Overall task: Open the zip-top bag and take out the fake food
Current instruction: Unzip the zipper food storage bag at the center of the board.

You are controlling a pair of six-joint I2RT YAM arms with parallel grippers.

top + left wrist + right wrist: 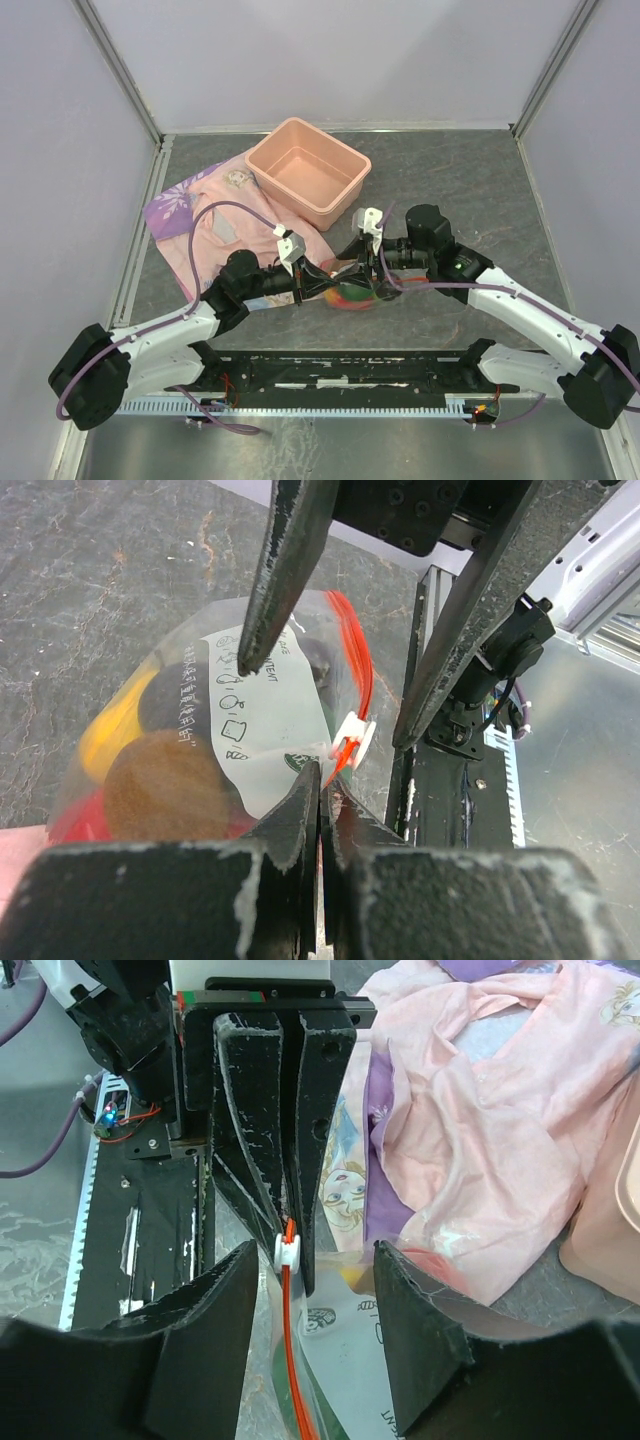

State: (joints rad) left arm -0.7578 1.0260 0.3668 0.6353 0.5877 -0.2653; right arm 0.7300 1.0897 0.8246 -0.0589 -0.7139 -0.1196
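Observation:
The zip-top bag lies between my two grippers near the table's front edge. In the left wrist view, the bag shows its orange-red zip strip and white slider. The fake food inside shows as a yellow piece, a brown piece and a red piece. My left gripper is shut on the bag's edge just beside the slider. My right gripper is open, its fingers on either side of the zip strip and slider.
A salmon-pink tub stands behind the bag. A pink-and-purple printed cloth lies to its left and reaches under the bag; it also shows in the right wrist view. The arms' base rail runs along the near edge.

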